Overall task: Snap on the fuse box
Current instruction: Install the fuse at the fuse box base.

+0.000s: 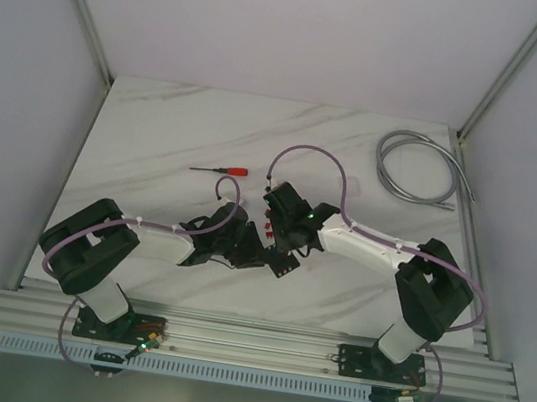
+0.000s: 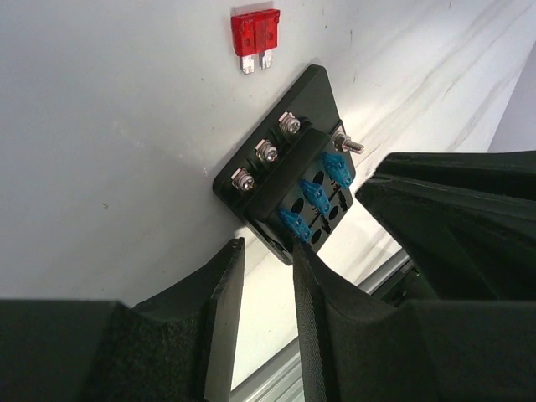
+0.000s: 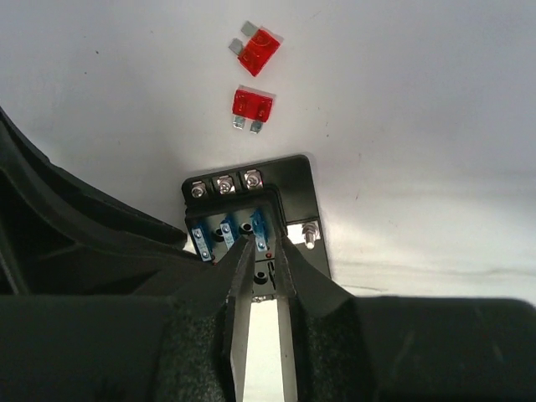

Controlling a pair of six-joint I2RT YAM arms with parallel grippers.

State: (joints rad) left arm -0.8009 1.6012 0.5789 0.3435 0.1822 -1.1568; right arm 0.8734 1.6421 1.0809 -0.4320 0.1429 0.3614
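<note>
Black fuse box (image 3: 295, 180) lies flat on the marble table (image 3: 419, 126) between both arms, three red fuses (image 3: 253, 104) loose beside it. Left gripper (image 2: 266, 251) touches the box, jaws apart, holding nothing. Right gripper (image 3: 261, 244) sits barely parted at the blue fuses (image 3: 201, 241), can't tell if it's pinching one.

Ref = fuse box (image 2: 285, 180), flat on table (image 1: 157, 134), front-centre, btwn the 2 arms. Just behind box, not touching: 3 loose fuses (image 3: 253, 106), near each other. Further behind & to L: screwdriver (image 1: 221, 170). Well apart, behind & to R, by table's far R corner: coiled cable (image 1: 417, 168). In box: 3 seated fuses (image 2: 316, 197) in one row of slots. On box: 3 screws (image 2: 266, 152) along edge facing the loose fuses. L gripper (image 2: 268, 251) just L of box, touching it. R gripper (image 3: 260, 251) tips over the slot row.
</note>
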